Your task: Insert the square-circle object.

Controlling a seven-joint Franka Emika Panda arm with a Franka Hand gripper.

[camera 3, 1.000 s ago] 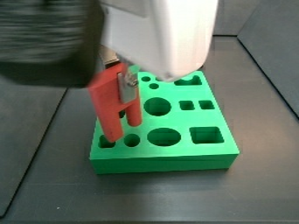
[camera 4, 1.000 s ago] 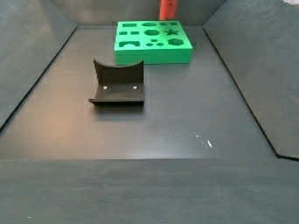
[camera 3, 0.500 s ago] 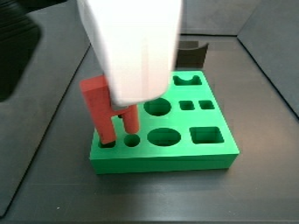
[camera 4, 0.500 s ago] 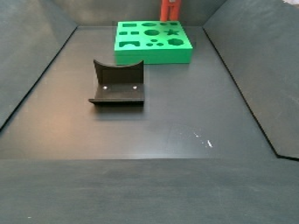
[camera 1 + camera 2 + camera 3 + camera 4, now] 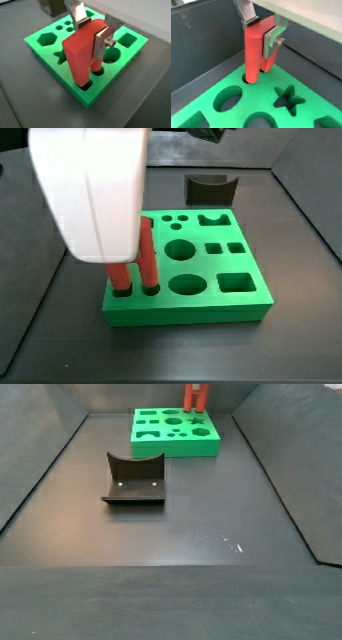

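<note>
The square-circle object [image 5: 81,50] is a red piece with two prongs. It stands upright with both prongs just over holes at a corner of the green block [image 5: 47,37]. It also shows in a wrist view [image 5: 254,50] and in both side views [image 5: 134,263] [image 5: 195,396]. My gripper [image 5: 91,31] is straight above the block, its silver fingers [image 5: 103,41] shut on the top of the red piece, as a wrist view [image 5: 261,31] also shows. In a side view the white arm body [image 5: 87,188] hides the fingers.
The green block [image 5: 207,278] [image 5: 174,431] lies on the dark floor near a wall and has several other shaped holes, open. The dark fixture [image 5: 134,479] [image 5: 210,188] stands apart from the block. Dark walls ring the floor.
The arm has come down with the red piece; its prongs are now just above the green block's holes. The block and the fixture have not moved.
</note>
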